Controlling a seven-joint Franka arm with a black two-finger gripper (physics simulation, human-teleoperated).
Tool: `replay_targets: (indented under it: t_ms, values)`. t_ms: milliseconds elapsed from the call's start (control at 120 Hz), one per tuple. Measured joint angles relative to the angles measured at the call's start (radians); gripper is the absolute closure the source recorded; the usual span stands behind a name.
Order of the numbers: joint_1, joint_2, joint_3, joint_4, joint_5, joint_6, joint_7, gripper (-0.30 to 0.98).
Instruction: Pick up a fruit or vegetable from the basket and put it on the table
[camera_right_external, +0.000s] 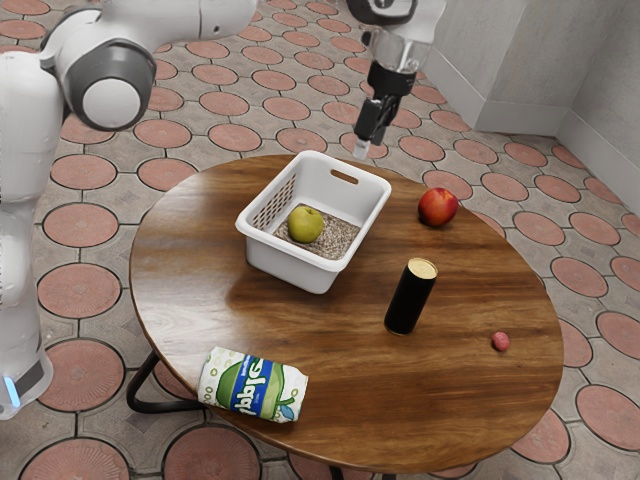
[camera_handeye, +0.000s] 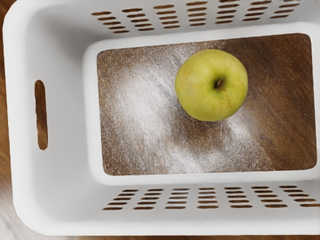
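- The white bag with green, blue and pale leafy printing (camera_right_external: 253, 386) lies on its side at the near edge of the round brown wooden worktop (camera_right_external: 470, 400).
- Beyond it, the black can with a pale gold top (camera_right_external: 410, 297) stands upright, with the small reddish-pink lump (camera_right_external: 500, 341) towards the exterior view's right; I can't fairly say what that lump is.
- The large red apple (camera_right_external: 438, 207) sits on the worktop, outside the white plastic basket (camera_right_external: 262, 250).
- The yellow-green apple (camera_handeye: 211, 85) is inside the basket, resting on its floor, stem upward, closer to one slotted long wall than to the other and clear of both.
- The black fingers (camera_right_external: 362, 147) hang well above the worktop, over the handle end; whether they are open or closed I cannot tell.
- What the coming move turns on: the apple lies below them and towards the exterior view's left, on the arm base's side. Being nearly round, it offers no long axis to match.
- The step in hand looks like lining up; a straight descent should then keep clear of the rim and the nearer slotted wall.
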Motion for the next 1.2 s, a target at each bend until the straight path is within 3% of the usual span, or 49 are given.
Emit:
replay_targets:
  t_ms: [617, 933, 1200]
  values:
    - [0.061, 0.048, 0.014, -0.035, 0.025, 0.031, -0.032, 0.00]
    - [0.061, -0.133, -0.003, -0.526, 0.008, 0.353, -0.035, 0.00]
    - [0.106, -0.165, 0.000, -0.643, -0.005, 0.520, -0.036, 0.00]
